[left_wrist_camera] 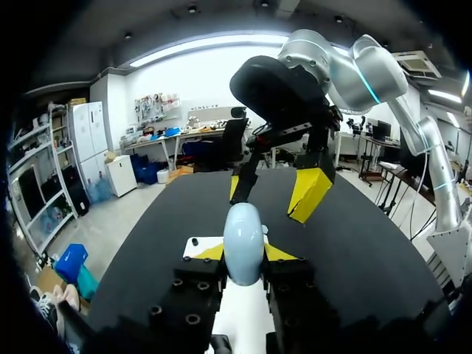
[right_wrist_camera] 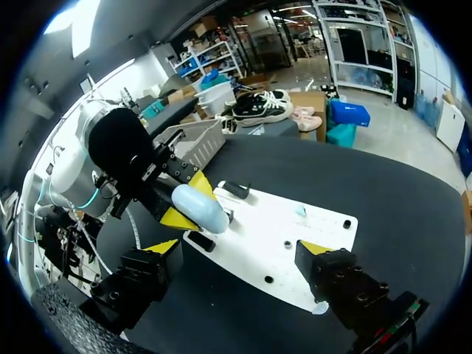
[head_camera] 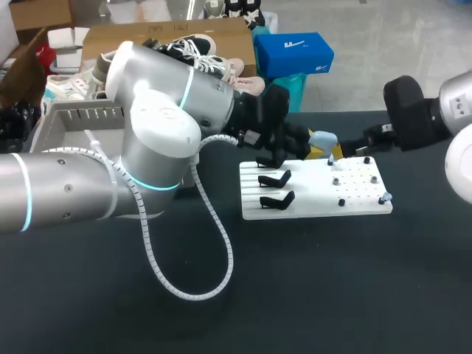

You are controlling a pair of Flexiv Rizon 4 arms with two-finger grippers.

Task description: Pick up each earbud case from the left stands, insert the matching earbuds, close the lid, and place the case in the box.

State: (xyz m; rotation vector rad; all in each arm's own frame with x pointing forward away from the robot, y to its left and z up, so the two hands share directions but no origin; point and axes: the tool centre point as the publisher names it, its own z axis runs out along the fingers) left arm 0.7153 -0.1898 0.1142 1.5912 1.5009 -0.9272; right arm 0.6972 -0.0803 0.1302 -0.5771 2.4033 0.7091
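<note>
Above black worktop (head_camera: 295, 295) and white pegged board (head_camera: 317, 200), clamping pale-blue rounded plastic earbud case (left_wrist_camera: 243, 236) between left tool (left_wrist_camera: 243, 253) tips, presenting it just ahead of right tool (right_wrist_camera: 240, 251), gaping wide and empty, probably for lid opening.

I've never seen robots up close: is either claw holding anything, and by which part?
The left gripper holds the case by its two sides; the right gripper is open and empty.
</note>
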